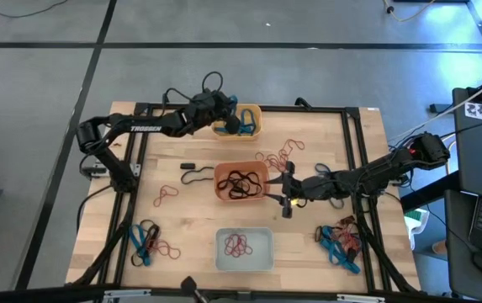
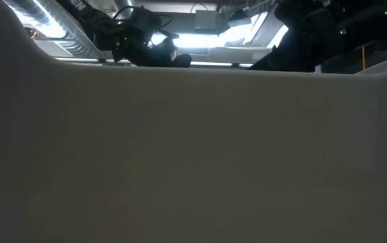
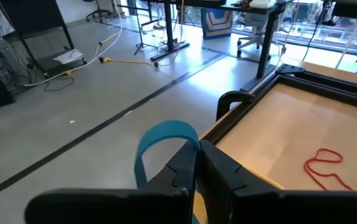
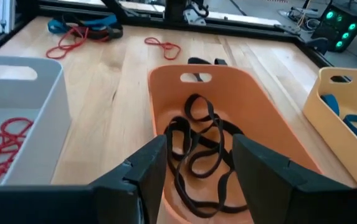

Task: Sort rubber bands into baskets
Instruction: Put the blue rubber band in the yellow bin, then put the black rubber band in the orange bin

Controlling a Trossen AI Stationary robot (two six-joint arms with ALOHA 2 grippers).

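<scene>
Baskets sit in a rough line down the middle of the wooden table (image 1: 190, 223): the yellow basket (image 1: 253, 128) at the far edge, the orange basket (image 1: 222, 177) in the centre with a tangle of black bands (image 1: 241, 184) in it, and the white basket (image 1: 262, 252) nearest the front edge with red bands (image 1: 238, 245) lying inside. Above the yellow basket hangs the left gripper (image 1: 242, 124), its fingers pressed together on a teal band (image 3: 159, 140) — the loop stands up past the fingertips in the left wrist view. Teal bands already lie in that basket too. The right gripper (image 1: 284, 189) hovers just beside the orange basket's right side, jaws partly open with nothing between them, pointed across the black tangle. Loose bands are scattered about the tabletop — a red cluster (image 1: 278, 154) near the right gripper, a mixed pile (image 1: 340, 240) at the front right, another mixed pile (image 1: 148, 241) at the front left, and a lone black band (image 1: 195, 174) just left of the orange basket.
</scene>
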